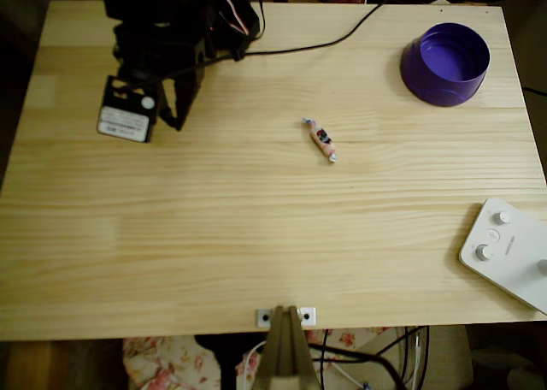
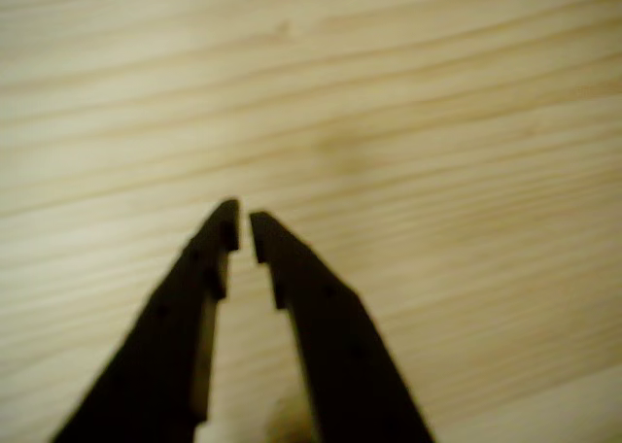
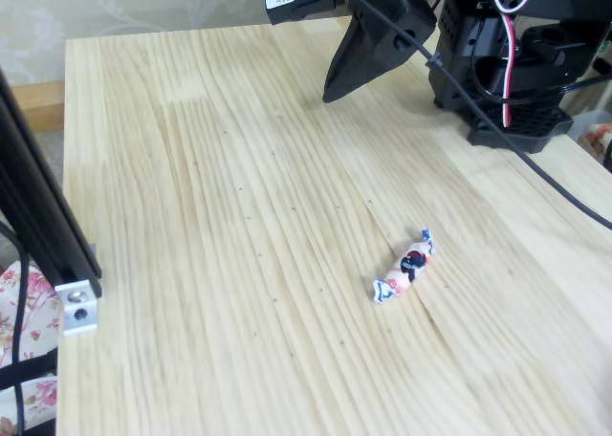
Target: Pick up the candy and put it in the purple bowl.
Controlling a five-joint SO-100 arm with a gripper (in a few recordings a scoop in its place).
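Lying untouched mid-frame, candy (image 1: pixel 320 138); purple bowl (image 1: pixel 445 63) upper right apparently empty; end effector (image 2: pixel 243 231) nearly closed, holding nothing; everything remains.

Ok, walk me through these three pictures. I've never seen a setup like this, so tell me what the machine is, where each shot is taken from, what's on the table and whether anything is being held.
The machine is a small black robot arm ending in a two-finger claw. One picture looks straight down on the wooden table. One comes from a camera that rides on the arm itself, so the two dark fingers stick into it from below. The third is taken from beside the table, low and at an angle.

On the table lie a small wrapped candy near the middle and a purple bowl at the far right corner in the overhead view, well apart from each other. A white device with knobs sits at the right edge.

The claw holds nothing. Its tips are nearly together, with bare wood beneath, and it hangs at the far left, away from the candy.
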